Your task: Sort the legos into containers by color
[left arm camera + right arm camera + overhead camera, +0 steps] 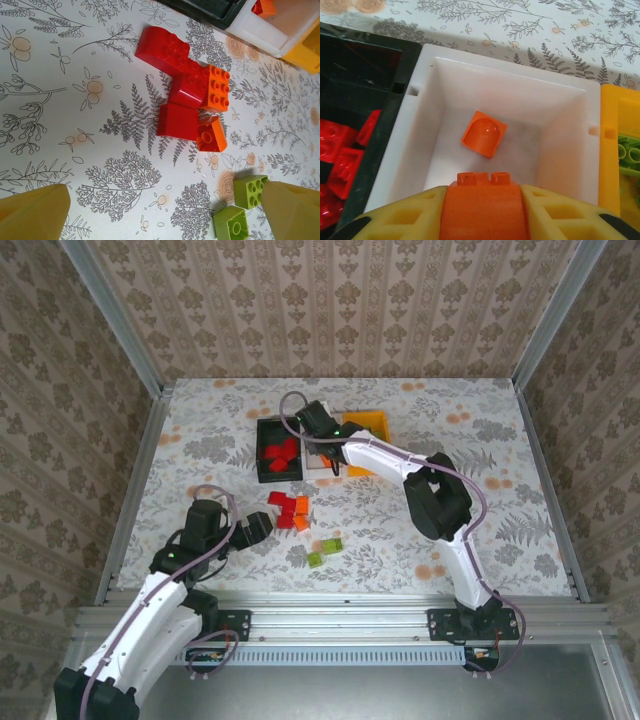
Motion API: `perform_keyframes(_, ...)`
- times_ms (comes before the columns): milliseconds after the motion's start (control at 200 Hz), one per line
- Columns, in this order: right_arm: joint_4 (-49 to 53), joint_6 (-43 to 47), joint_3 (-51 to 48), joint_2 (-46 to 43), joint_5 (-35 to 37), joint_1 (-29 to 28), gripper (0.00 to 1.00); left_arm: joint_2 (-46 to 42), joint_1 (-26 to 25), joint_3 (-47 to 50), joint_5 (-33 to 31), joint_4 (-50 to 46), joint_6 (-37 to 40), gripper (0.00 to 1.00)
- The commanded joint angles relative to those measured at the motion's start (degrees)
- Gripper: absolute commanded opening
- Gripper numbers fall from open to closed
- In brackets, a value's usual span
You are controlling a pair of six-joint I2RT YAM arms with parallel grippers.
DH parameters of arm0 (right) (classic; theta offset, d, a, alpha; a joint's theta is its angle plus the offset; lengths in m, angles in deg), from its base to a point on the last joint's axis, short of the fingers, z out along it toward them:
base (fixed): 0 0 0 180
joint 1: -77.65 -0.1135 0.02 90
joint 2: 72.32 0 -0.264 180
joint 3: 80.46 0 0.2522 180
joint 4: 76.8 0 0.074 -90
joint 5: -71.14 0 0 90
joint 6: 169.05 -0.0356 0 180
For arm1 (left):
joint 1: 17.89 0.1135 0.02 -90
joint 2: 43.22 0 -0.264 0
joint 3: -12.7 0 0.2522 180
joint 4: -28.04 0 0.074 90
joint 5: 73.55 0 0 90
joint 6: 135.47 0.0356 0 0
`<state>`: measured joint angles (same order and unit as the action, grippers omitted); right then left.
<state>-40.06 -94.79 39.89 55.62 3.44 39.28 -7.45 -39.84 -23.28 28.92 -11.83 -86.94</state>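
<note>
Right gripper [482,197]: jaws narrow, clamped on an orange brick [482,212] between the yellow fingers [410,217]. Its studded face points away from the wrist. Two studs show, their row running finger to finger. Its rear end is cut off by the frame edge, so the full length cannot be read.

Directly under the grip: the white bin [560,95], with one orange piece [484,134] lying on its floor, rounded face up, turned at an angle to the walls. To one side of the fingers the black bin [370,55] touches the white bin and holds red bricks [342,150], partly lost in shadow. To the other side is the yellow bin [610,150], with a green brick [630,152] at the frame edge.

Left gripper [165,215]: jaws wide, nothing between them, above the table [75,125]. Ahead of its fingertips is a red cluster [175,75] touching two orange bricks [216,87]. Two green bricks [250,190] sit just beside one fingertip, one partly cut off.
</note>
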Motion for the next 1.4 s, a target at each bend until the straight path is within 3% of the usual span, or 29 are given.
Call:
perform_keyframes(0,4.44,2.21,4.01,1.70,0.56,0.14,0.45,-0.20,0.58,-0.18,0.89,-0.96,-1.07,1.00)
perform_keyframes(130,3.49,2.05,2.91,0.22,0.63,0.14,0.57,0.09,0.54,-0.89,0.89,-1.35,-1.15,1.00)
perform_keyframes(295,-0.22,1.89,-2.64,-6.56,1.03,-0.81,0.60,0.22,0.62,-0.99,0.47,-1.39,-1.17,1.00)
perform_keyframes(585,-10.14,-3.11,-25.78,-26.23,2.01,-8.82,0.63,1.99,1.04,-1.33,-1.04,-0.78,-1.52,1.00)
perform_keyframes(775,-11.85,-9.32,-38.53,-33.45,3.18,-14.19,0.62,5.04,1.39,-2.04,-0.20,2.51,-1.02,1.00)
perform_keyframes(1095,-8.63,-14.78,-41.14,-30.42,2.73,-22.68,0.52,11.69,1.47,0.43,5.28,11.18,-4.49,1.00)
perform_keyframes(1400,-9.19,-17.30,-38.91,-24.74,-1.01,-24.18,0.51,11.08,1.42,1.78,5.71,10.52,-4.92,1.00)
